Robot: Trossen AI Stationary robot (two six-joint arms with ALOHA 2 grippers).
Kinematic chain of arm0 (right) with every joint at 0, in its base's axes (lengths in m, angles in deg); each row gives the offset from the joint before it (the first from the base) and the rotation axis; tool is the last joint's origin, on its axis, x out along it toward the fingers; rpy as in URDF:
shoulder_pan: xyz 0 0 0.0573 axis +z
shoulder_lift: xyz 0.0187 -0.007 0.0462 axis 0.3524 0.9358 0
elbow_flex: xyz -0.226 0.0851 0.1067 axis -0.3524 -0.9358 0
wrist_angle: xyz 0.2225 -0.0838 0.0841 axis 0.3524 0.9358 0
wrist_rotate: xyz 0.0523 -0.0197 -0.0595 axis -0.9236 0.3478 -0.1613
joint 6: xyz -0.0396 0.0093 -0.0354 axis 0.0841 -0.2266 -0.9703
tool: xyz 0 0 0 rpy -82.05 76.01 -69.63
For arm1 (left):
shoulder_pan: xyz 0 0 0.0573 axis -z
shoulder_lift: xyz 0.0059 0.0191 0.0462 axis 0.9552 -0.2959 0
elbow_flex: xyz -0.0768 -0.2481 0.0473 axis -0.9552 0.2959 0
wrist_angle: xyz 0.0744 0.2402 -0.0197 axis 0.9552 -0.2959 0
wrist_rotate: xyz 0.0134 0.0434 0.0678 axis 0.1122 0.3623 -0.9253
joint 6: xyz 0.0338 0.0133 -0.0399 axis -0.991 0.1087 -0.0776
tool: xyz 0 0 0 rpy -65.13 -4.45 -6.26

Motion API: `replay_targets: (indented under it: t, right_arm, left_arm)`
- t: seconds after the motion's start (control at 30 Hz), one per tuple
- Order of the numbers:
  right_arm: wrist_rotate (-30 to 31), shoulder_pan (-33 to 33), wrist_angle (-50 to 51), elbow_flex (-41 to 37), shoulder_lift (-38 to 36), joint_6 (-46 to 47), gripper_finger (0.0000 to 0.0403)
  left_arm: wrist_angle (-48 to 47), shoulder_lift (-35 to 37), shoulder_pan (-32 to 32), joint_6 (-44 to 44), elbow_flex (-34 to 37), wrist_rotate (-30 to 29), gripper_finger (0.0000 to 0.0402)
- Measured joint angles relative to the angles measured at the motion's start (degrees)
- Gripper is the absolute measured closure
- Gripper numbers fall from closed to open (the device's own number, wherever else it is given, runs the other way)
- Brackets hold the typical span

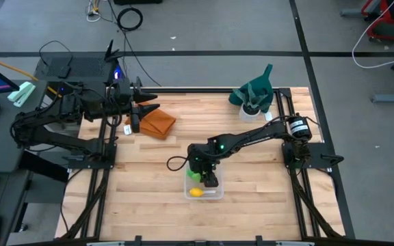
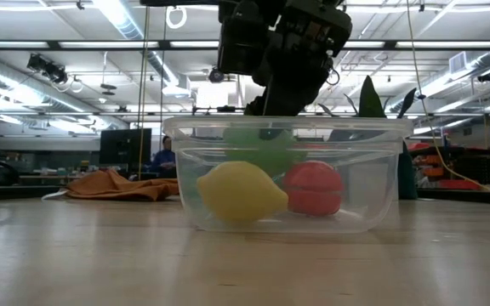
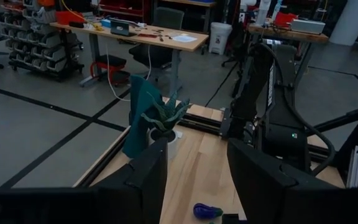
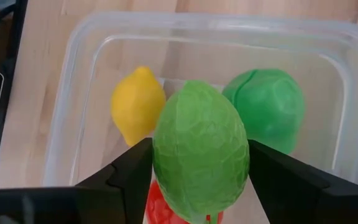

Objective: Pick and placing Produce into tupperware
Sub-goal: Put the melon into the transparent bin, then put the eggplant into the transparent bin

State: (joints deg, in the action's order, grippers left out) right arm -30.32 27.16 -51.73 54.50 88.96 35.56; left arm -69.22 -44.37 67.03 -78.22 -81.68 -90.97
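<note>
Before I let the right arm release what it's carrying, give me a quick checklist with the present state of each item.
1. Right gripper holds the light green fruit between its fingers: ok.
2. Gripper is over the tupperware, inside its walls: ok.
3. Already in the tub: yellow lemon, second green piece, red piece; bare floor remains between them: ok.
4. How far the held fruit hangs above the tub floor: cannot tell.
5. Left gripper waits by the orange-brown cloth, away from the tub: ok.
6. Produce left outside: a purple piece on the table in the left wrist view; other pieces cannot tell.
</note>
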Motion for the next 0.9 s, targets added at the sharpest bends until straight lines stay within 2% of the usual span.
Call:
replay_targets:
  t: [0.47,0.9]
  right_arm:
    - [0.07,0.02,0.76,0.01,-0.57,0.26,0.0172]
    - [3.85,-0.02,4.13,0.11,-8.14,1.08,0.0177]
  left_arm:
    - [0.06,-0.01,-0.01,0.04,0.00,-0.01,0.0228]
    - [0.04,-0.01,-0.02,0.83,0.00,0.00,0.0228]
